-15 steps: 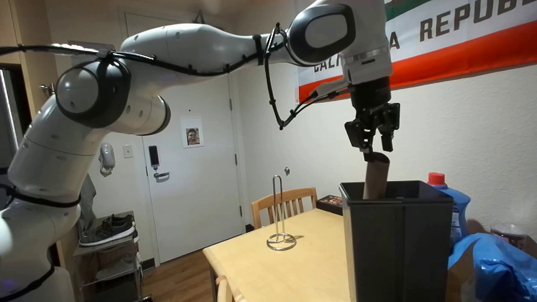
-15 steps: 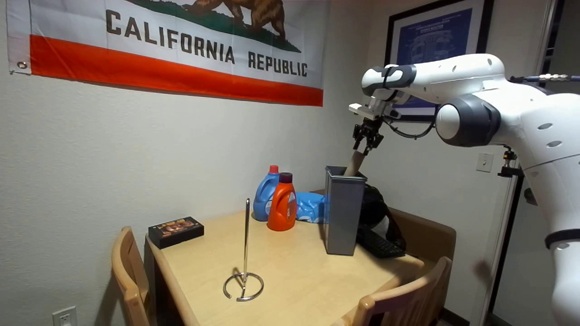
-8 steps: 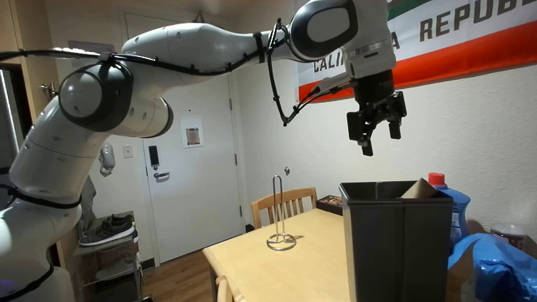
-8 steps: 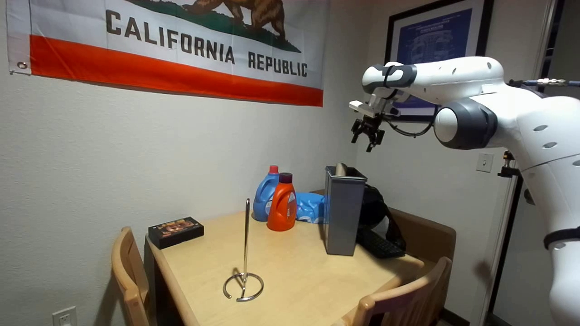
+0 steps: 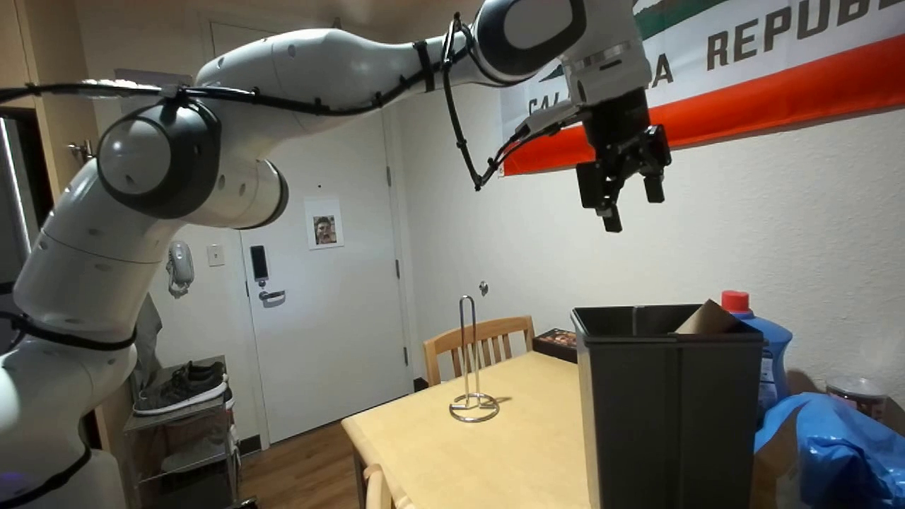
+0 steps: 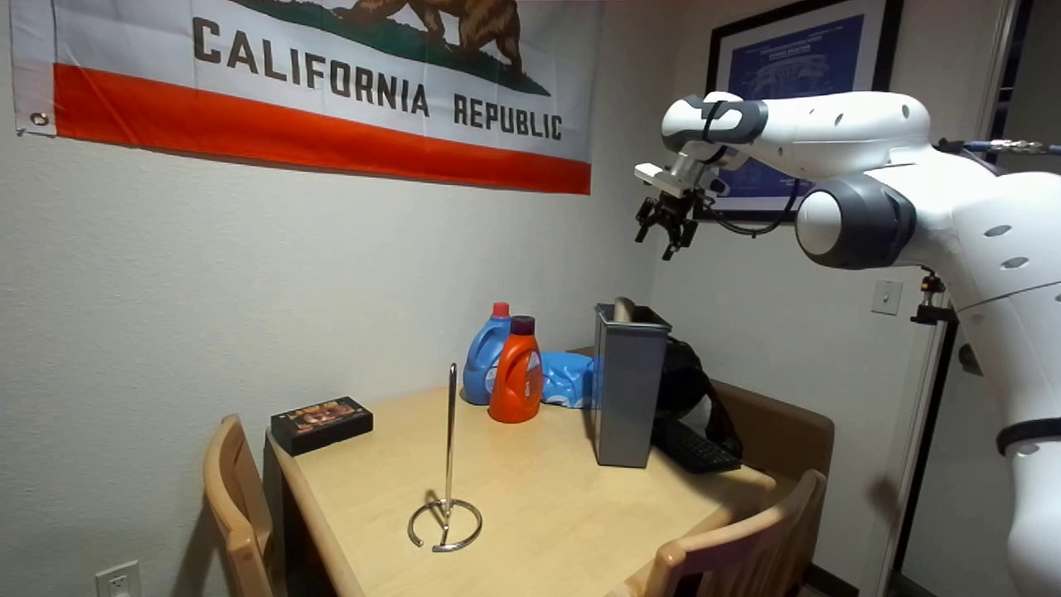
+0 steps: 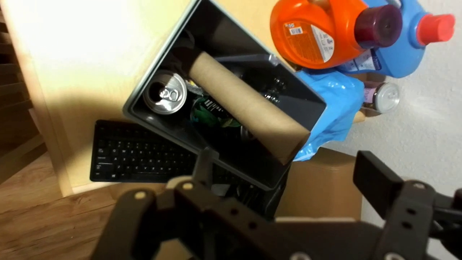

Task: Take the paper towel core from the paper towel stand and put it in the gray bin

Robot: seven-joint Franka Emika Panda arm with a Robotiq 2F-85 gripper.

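Wooden table [image 6: 539, 485], California flag [image 6: 331, 108] on wall [image 6: 166, 290], claw [image 5: 634, 209] spread above gray bin [image 5: 672, 417]

An orange bottle [image 6: 517, 390] stands just beside a blue bottle [image 6: 481, 361], well apart from a black box [image 6: 323, 426].

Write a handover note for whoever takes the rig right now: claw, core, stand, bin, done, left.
Claw: open, holding nothing, higher than the gray bin.
Paper towel core: inside the gray bin, leaning, one end poking above the rim.
Paper towel stand: upright on the table, rod bare.
Done: core off the stand and in the bin, released.
Left: probably no more handling. I'd move the claw away; if the core should sit fully below the rim, it may need a nudge.
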